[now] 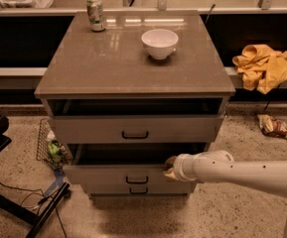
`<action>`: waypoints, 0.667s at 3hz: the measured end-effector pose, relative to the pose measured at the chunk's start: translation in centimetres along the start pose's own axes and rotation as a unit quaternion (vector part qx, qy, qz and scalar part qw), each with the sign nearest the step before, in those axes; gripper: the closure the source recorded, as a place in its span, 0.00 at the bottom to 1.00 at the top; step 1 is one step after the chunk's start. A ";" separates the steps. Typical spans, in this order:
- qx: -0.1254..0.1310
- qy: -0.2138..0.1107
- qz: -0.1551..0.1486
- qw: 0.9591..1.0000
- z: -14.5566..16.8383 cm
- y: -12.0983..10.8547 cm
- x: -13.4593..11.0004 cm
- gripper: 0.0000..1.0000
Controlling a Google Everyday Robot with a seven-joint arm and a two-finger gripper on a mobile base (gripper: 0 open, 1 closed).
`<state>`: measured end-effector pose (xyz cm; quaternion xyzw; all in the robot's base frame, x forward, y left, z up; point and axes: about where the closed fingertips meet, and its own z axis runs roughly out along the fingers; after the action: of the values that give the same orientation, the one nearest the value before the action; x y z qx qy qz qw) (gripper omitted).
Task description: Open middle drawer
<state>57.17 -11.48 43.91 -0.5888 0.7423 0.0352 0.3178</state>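
The grey-beige cabinet [133, 63] has three drawers. The middle drawer [108, 174], with a low front panel and a small black loop handle [137, 180], stands pulled out a little, with a dark gap above its front. My gripper [170, 167] is at the top edge of that drawer's front, right of the handle, at the end of my white arm [242, 172], which comes in from the right. The top drawer [133, 129] is also slightly out. Just below the middle one, the lowest drawer [138, 189] shows only a strip.
A white bowl [159, 43] and a can [96, 14] stand on the cabinet top. A yellow cloth [263, 66] lies on the ledge at right, with a wrapper [273, 127] on the floor. A wire basket [51, 145] and a black stand [14, 202] sit at left.
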 end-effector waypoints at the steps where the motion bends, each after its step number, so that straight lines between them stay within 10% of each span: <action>1: -0.022 0.000 0.002 1.000 0.5 1.0 0.1 1.00; 2: -0.022 0.000 0.002 1.000 0.4 1.0 0.1 1.00</action>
<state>56.46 -11.11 43.22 -0.5940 0.7426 0.0526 0.3047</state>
